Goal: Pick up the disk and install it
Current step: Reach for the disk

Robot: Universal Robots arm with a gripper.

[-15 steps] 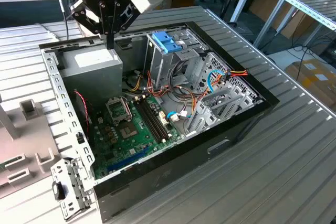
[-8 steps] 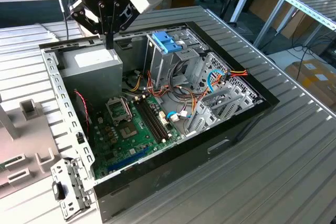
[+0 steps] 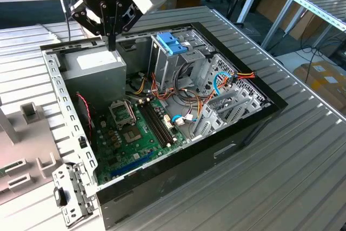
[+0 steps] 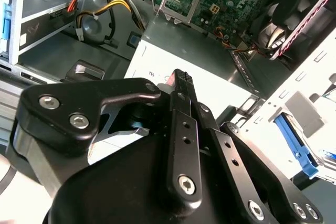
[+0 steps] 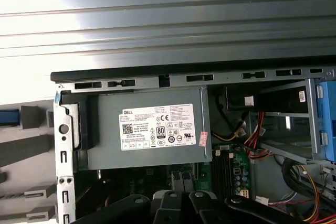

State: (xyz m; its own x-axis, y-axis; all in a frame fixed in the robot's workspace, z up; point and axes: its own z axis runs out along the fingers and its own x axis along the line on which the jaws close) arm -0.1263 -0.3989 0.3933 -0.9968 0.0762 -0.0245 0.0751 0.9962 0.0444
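Hanging over a back corner of the open computer case (image 3: 259, 93) in the exterior view, the gripper (image 3: 112, 44) points straight down at the grey power supply (image 3: 100, 66). Its two fingers seem pressed together into one thin dark bar, with nothing between them. The arm above is cut off by the picture edge. The blue bay latch (image 3: 172, 43) sits on the drive cage in the exterior view's upper middle. The green motherboard (image 3: 135, 133) lies on the case floor, partly covered by cables. Where the disk lies I cannot tell.

In the second wrist view the black gripper body hides much of the scene. The fingertips (image 4: 181, 80) stand over the white sticker (image 4: 152, 66) of the power supply. Whether they touch it is hard to judge.

In the first wrist view the power supply with its sticker lies in the middle, and the gripper's black links are cut off by the picture edge. The ribbed metal table (image 5: 168, 24) runs beyond the case wall.
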